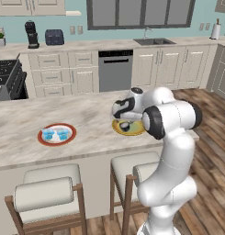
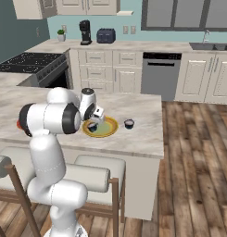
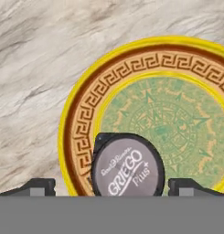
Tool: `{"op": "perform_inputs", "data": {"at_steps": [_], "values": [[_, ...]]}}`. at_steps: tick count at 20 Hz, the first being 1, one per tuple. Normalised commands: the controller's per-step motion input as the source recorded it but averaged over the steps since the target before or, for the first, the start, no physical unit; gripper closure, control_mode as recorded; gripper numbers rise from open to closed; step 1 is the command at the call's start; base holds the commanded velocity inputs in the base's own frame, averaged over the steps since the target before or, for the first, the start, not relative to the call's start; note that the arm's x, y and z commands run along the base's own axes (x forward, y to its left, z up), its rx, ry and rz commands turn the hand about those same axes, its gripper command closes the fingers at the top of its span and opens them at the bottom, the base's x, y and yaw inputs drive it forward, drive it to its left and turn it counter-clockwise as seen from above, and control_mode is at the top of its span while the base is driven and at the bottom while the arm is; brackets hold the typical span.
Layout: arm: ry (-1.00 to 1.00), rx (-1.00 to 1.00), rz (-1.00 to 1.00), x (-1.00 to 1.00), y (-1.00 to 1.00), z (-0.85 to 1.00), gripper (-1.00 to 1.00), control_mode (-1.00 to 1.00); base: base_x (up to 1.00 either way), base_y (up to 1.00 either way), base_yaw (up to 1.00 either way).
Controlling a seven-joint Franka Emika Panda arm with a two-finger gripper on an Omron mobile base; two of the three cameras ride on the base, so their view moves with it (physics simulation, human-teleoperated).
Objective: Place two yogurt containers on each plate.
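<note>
i am hovering my gripper (image 3: 111,187) over the yellow plate (image 3: 81,123) on the marble island counter (image 3: 35,68), and my jaws are standing wide, one dark tip on each side of a dark yogurt cup (image 3: 128,167) with clear space between each tip and the cup, so i am not gripping anything. the cup is sitting on the plate, mostly on the pale green centre, toward one side of it, its grey lid facing up at my hand camera with lettering across it. the rest of the plate's pale green centre is lying bare beside the cup.

from the right base view, my hand (image 2: 95,116) is hanging just above that plate (image 2: 107,131), and the dark cup (image 2: 91,126) is showing beneath it on the plate's near-left part. a second dark yogurt cup (image 2: 129,123) is standing on the counter (image 2: 142,134) just beside the plate, off its rim, on the side toward the wooden floor.

from the left base view, the white plate with the red-orange rim (image 1: 43,137) is lying well apart from the yellow one (image 1: 117,130), farther along the counter, and the two pale blue yogurt cups (image 1: 56,134) are sitting side by side in its middle, close enough that i cannot tell if they are touching
</note>
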Motion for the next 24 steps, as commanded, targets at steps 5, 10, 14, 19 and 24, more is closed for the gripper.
{"op": "perform_inputs", "data": {"at_steps": [5,10,14,19,24], "values": [[0.0,0.0,-0.06,0.0,-0.61,0.19,-1.0,-1.0,0.0,0.0,0.0],[0.0,0.0,-0.04,0.0,-0.7,0.02,-1.0,-1.0,0.0,0.0,0.0],[0.01,0.0,-0.03,0.05,-0.62,0.0,-1.0,-1.0,0.0,0.0,0.0],[0.03,0.0,-0.03,0.03,-0.55,0.0,-1.0,-1.0,0.0,0.0,0.0],[0.02,0.0,-0.01,0.02,-0.55,0.0,-1.0,-1.0,0.0,0.0,0.0]]}}
